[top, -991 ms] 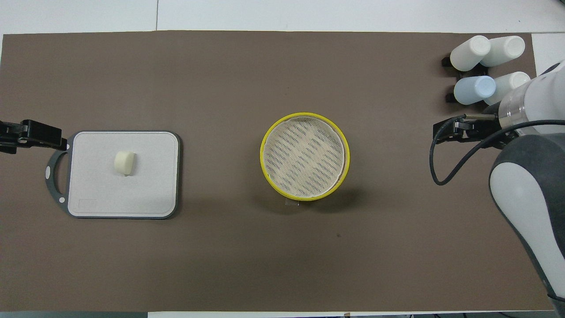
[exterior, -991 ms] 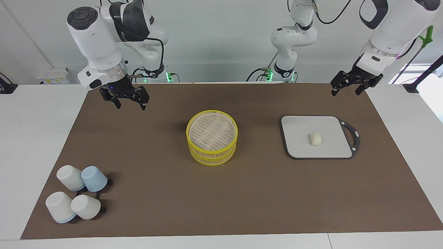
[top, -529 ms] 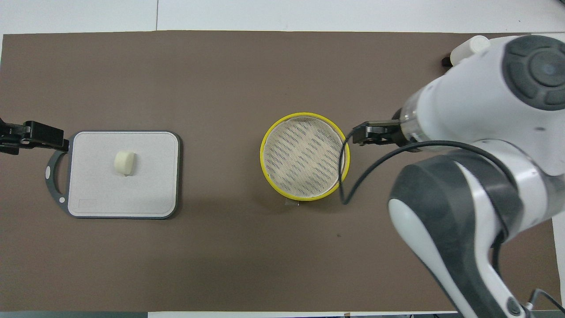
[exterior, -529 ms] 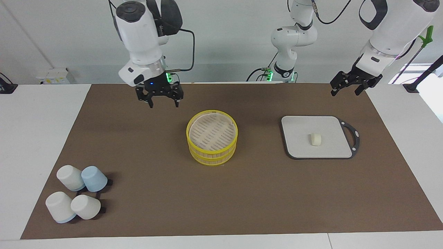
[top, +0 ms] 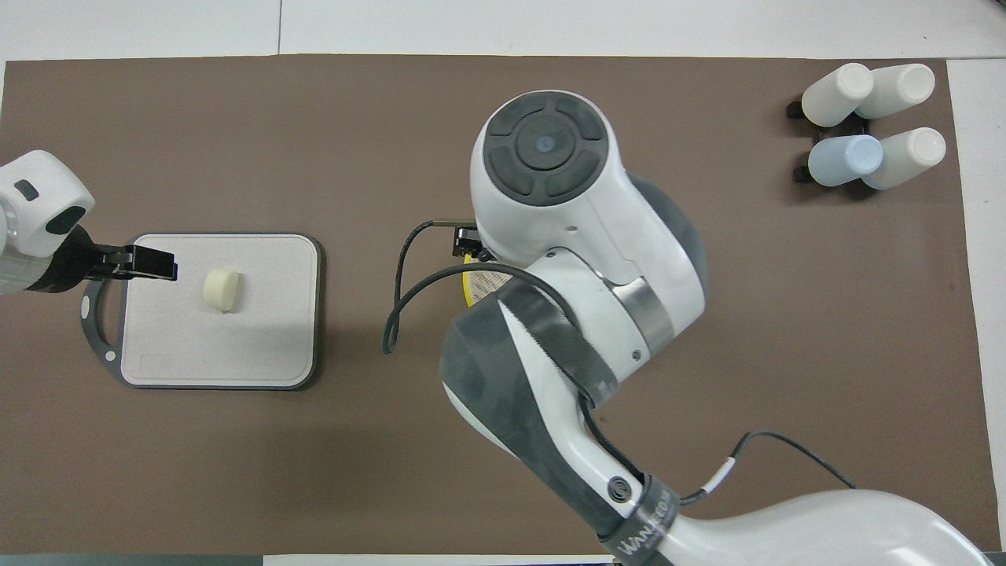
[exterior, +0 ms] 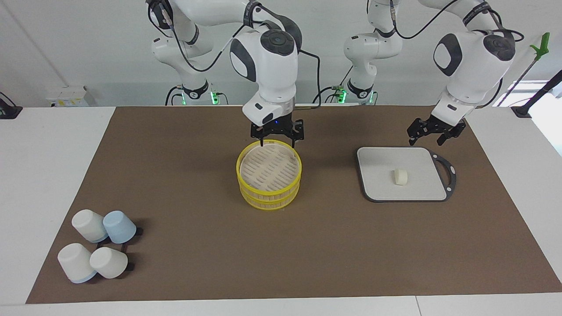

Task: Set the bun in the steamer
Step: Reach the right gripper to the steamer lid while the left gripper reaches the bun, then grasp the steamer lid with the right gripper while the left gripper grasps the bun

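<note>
The cream bun [exterior: 399, 176] lies on its side, right of centre; the yellow-rimmed two-tier steamer [exterior: 269, 174] stands empty, mid-frame.

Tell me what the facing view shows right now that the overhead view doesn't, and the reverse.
Only the facing view shows the steamer whole, both tiers and its bare slatted floor, with the open right hand well above its rim on the robots' side. It also shows both arm bases.

Only the overhead view shows the left hand over the grey board's handle-end edge, short of the bun; there the right arm hides nearly all of the steamer.

Both show the bun lying on the board and the four cups grouped at the right arm's end.
</note>
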Available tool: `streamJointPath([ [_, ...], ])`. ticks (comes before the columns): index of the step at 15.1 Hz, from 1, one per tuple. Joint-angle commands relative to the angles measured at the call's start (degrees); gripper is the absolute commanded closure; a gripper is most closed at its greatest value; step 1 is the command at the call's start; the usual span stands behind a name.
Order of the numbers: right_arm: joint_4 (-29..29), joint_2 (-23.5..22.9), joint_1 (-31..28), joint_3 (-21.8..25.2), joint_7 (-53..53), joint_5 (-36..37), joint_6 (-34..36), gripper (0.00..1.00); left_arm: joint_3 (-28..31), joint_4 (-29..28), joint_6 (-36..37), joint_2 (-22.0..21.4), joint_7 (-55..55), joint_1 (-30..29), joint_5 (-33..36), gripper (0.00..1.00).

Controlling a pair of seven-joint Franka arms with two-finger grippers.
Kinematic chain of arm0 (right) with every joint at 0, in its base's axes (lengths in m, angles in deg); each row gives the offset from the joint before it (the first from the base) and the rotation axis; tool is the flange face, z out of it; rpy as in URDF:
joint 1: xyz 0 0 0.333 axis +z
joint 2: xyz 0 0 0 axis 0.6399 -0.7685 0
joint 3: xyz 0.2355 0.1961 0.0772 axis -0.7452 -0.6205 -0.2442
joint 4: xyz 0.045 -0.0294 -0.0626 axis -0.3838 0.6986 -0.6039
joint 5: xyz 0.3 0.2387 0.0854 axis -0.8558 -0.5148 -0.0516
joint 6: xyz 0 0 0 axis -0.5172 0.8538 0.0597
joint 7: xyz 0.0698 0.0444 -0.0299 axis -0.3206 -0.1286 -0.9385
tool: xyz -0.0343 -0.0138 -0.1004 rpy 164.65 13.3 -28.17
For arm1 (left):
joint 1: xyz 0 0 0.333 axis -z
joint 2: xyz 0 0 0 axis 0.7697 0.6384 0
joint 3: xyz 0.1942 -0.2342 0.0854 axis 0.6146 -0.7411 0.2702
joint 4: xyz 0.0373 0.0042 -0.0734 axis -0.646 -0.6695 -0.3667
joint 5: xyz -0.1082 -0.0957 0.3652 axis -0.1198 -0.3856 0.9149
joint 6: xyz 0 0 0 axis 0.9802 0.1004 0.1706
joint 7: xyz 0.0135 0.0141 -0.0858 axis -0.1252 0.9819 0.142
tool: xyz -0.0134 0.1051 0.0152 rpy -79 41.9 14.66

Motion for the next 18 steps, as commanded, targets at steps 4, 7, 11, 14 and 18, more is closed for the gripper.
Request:
streamJointPath([
  [4,1.7,-4.9,2.8,-0.1,3.2,4.2,-7.9,0.0,-0.1,-12.5,-16.1,1.7,3.8,-0.2,-0.5,0.0],
  [7,9.5,-2.2,2.4,-0.1,2.7,4.0,-16.0,0.0,-0.1,-14.1,-20.1,3.9,3.8,0.2,-0.5,0.0],
  [11,18.2,0.9,2.8,-0.1,2.8,4.1,-22.8,0.0,-0.1,-16.5,-26.9,6.0,4.1,0.8,-0.5,0.0],
  [14,18.2,1.0,2.8,-0.2,2.7,4.1,-22.6,0.0,-0.1,-16.5,-27.7,7.6,4.3,0.9,-0.5,0.0],
  [18,18.2,1.0,2.8,-0.1,2.6,4.1,-22.1,0.22,-0.1,-16.5,-30.9,10.2,5.0,1.1,-0.5,0.0],
])
